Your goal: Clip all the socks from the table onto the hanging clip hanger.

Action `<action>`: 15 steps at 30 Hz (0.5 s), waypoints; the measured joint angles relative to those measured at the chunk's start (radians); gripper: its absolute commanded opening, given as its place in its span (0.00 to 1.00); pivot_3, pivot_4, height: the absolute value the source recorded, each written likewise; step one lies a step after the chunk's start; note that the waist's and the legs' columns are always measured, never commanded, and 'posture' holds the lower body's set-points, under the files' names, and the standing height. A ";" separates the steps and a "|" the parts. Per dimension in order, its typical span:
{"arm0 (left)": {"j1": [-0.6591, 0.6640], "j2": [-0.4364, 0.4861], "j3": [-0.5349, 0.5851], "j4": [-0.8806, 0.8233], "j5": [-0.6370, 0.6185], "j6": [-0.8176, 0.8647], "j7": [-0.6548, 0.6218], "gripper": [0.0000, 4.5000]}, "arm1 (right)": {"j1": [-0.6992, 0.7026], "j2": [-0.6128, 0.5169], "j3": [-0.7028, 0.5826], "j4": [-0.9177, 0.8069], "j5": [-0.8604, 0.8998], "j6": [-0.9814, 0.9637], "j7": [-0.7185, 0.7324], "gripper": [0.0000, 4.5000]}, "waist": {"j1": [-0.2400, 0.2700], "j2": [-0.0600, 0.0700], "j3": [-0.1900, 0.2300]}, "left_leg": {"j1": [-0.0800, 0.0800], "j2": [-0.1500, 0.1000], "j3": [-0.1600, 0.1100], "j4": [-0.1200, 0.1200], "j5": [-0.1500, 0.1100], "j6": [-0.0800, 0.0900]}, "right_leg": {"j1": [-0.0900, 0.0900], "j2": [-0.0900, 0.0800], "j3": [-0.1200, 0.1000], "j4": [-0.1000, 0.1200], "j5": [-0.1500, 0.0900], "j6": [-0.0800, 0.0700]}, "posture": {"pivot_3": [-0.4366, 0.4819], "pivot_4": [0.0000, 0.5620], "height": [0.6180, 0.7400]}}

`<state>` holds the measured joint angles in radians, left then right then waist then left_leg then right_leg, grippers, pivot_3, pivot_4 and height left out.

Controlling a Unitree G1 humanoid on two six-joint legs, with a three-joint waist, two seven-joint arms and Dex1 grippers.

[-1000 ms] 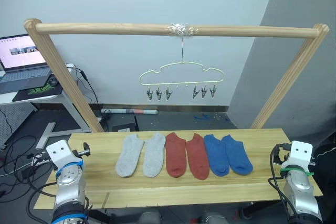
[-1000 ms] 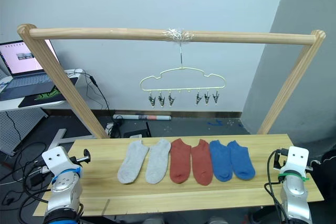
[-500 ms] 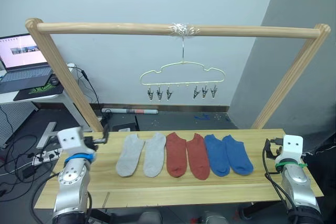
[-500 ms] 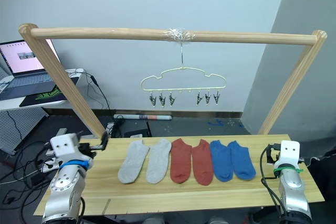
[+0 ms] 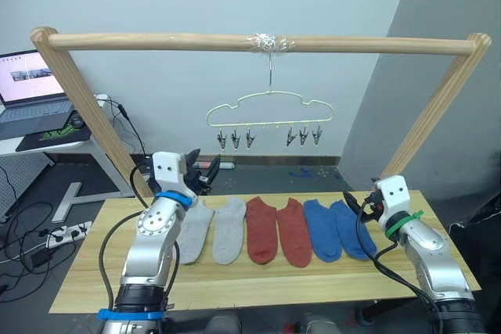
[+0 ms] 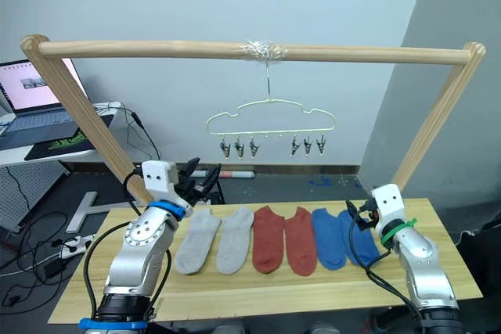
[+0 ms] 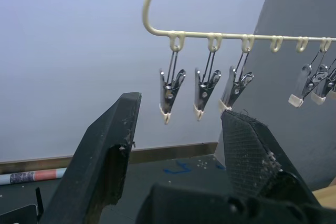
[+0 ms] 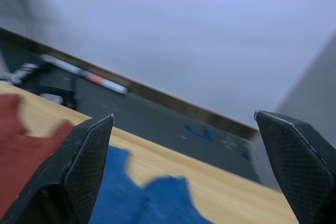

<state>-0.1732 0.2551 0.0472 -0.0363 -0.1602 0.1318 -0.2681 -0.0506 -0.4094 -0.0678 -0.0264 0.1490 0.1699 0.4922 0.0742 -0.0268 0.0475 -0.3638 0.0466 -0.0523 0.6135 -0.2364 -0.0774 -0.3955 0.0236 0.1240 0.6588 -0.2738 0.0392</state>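
Observation:
Six socks lie in a row on the table [image 5: 94,271]: a light grey pair [image 5: 210,229], a rust red pair [image 5: 278,231] and a bright blue pair [image 5: 335,229]. The pale clip hanger [image 5: 270,111] hangs from the rail above them, and its metal clips [image 7: 170,90] are bare. My left gripper [image 5: 202,172] is open, raised above the far end of the leftmost grey sock and pointing towards the hanger. My right gripper [image 8: 184,116] is wide open, just right of the blue socks [image 8: 152,200] and raised over the table.
A round wooden rail frame [image 5: 235,41] spans the table, its slanted legs at both ends. A side desk with a laptop [image 5: 31,87] stands at the far left. Cables lie on the floor at the left. The table's front strip is bare wood.
Both arms have swung inward from the table's ends. The left gripper rose and moved right to the grey socks. The right gripper moved left to the blue socks.

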 measured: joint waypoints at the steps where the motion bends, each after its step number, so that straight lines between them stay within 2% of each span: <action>1: -0.003 -0.012 -0.002 0.003 0.012 0.000 0.013 0.61 | -0.006 -0.004 0.009 -0.029 0.013 0.016 0.017 1.00 | 0.000 0.000 0.001 | 0.000 0.000 0.000 0.000 0.000 0.000 | 0.000 0.000 0.000 0.000 0.000 0.000 | 0.70 0.08 1.00; 8: -0.034 -0.067 -0.005 0.064 0.072 -0.035 0.089 0.61 | -0.101 -0.029 0.088 -0.230 0.080 0.128 0.114 1.00 | 0.001 -0.005 0.018 | 0.000 0.000 -0.001 0.000 0.000 0.000 | 0.000 0.000 -0.001 0.000 0.000 0.001 | 0.70 0.13 1.00; 15: -0.102 -0.104 -0.013 0.202 0.108 -0.120 0.115 0.61 | -0.180 -0.008 0.146 -0.320 0.101 0.222 0.107 1.00 | 0.003 -0.008 0.045 | -0.001 0.000 -0.002 0.000 0.000 0.000 | 0.000 0.000 -0.001 0.000 0.001 0.002 | 0.69 0.20 1.00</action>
<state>-0.2757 0.1516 0.0342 0.1654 -0.0526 0.0113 -0.1529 -0.2304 -0.4174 0.0778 -0.3466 0.2505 0.3924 0.5992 0.0776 -0.0351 0.0922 -0.3653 0.0465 -0.0540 0.6137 -0.2364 -0.0774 -0.3955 0.0238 0.1229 0.6585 -0.2728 0.0414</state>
